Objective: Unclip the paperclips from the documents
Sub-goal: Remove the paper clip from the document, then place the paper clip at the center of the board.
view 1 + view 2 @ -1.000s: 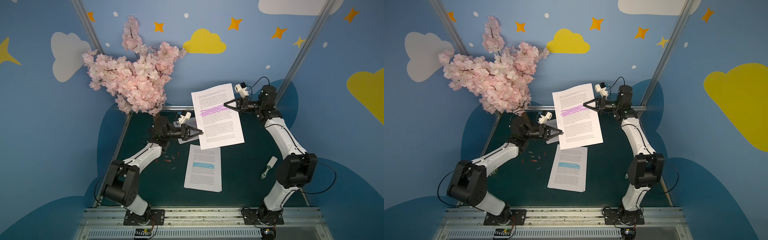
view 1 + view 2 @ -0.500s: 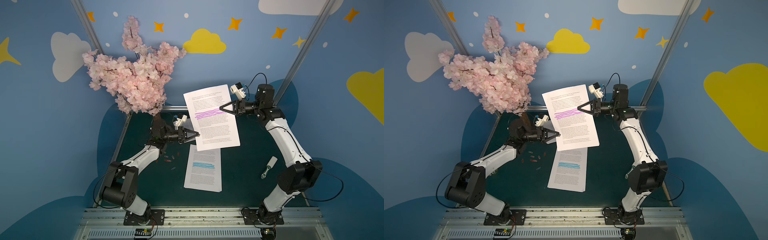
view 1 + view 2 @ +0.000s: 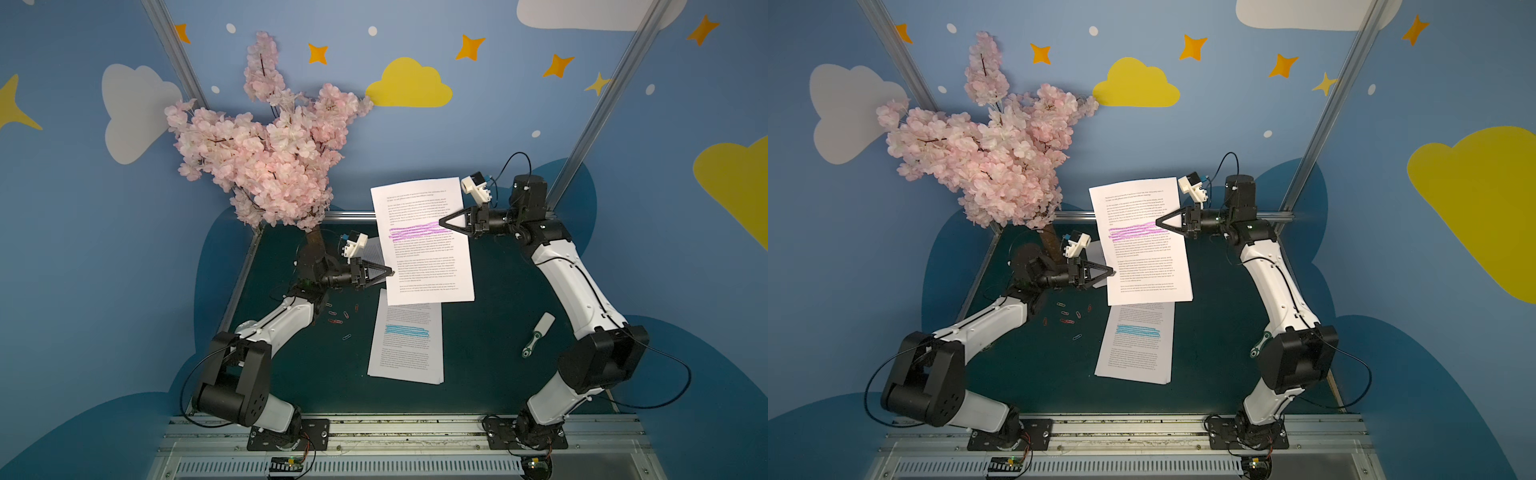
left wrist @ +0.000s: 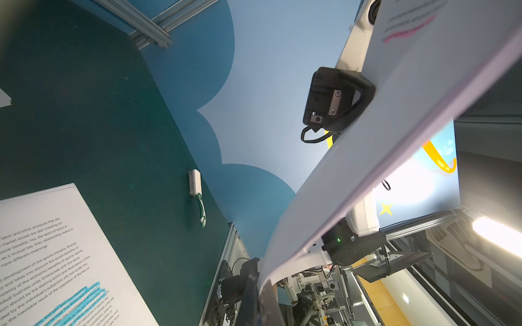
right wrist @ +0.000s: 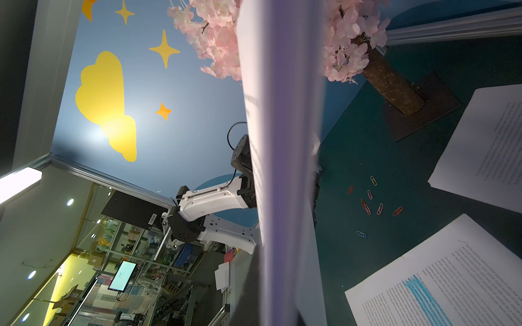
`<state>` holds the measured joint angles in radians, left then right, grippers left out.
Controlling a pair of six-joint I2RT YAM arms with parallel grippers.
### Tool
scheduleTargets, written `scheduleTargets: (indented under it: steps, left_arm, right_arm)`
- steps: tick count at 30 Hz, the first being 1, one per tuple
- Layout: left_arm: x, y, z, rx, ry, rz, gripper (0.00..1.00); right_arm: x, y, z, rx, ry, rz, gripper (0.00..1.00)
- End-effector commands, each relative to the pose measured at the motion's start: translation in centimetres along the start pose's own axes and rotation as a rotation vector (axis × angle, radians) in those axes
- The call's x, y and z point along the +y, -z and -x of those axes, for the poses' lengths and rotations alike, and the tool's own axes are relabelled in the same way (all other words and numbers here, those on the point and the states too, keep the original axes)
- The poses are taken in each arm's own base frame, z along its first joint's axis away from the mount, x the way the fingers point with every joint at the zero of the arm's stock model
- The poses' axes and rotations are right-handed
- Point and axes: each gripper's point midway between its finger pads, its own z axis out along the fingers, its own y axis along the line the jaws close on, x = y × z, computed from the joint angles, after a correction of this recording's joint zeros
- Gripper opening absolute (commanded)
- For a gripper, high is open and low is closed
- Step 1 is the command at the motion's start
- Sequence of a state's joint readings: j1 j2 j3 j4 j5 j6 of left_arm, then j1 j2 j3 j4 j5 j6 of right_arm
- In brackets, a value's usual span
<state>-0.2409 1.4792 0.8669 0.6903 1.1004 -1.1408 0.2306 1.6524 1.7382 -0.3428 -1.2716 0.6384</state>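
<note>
The left pincer [image 3: 390, 273] and the right pincer [image 3: 442, 223] are each clamped shut on opposite side edges of the white printed document with a purple highlighter band [image 3: 424, 257]. They hold it up off the dark green worktop [image 3: 498, 332], the left low on its edge and the right at the band. A second white document with a blue highlighter band [image 3: 405, 345] lies flat nearer the arm bases, a third white document [image 5: 485, 146] lies by the pink blossom tree [image 3: 270, 158], and the small red, blue and pale wire paperclips [image 5: 380, 209] lie scattered loose on the worktop beside the left arm.
</note>
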Motion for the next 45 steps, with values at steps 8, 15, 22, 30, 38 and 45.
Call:
scheduleTargets:
  steps: [8, 15, 22, 30, 38, 45]
  left_arm:
    - [3.4, 2.4, -1.0, -0.032, 0.098, 0.088, 0.03]
    - [4.5, 2.8, -1.4, -0.03, 0.12, 0.134, 0.03]
    - [14.8, 9.1, -6.5, -0.015, 0.301, 0.725, 0.03]
    - [20.8, 16.2, -10.1, -0.048, 0.482, 1.051, 0.03]
    - [24.0, 17.0, -13.0, -0.012, 0.584, 1.094, 0.05]
    - [23.7, 18.8, -13.8, 0.007, 0.586, 1.21, 0.78]
  right_arm:
    - [3.9, 2.7, 0.4, -0.056, 0.134, 0.001, 0.0]
    - [3.8, 2.7, 0.2, -0.049, 0.114, 0.006, 0.0]
    - [1.5, 2.4, -1.1, -0.036, 0.052, -0.024, 0.0]
    - [-3.3, 3.6, -3.0, -0.06, -0.04, -0.107, 0.0]
    - [-6.6, 6.7, -3.5, -0.137, -0.113, -0.196, 0.0]
    - [-13.8, 12.5, -2.9, -0.264, -0.269, -0.416, 0.0]
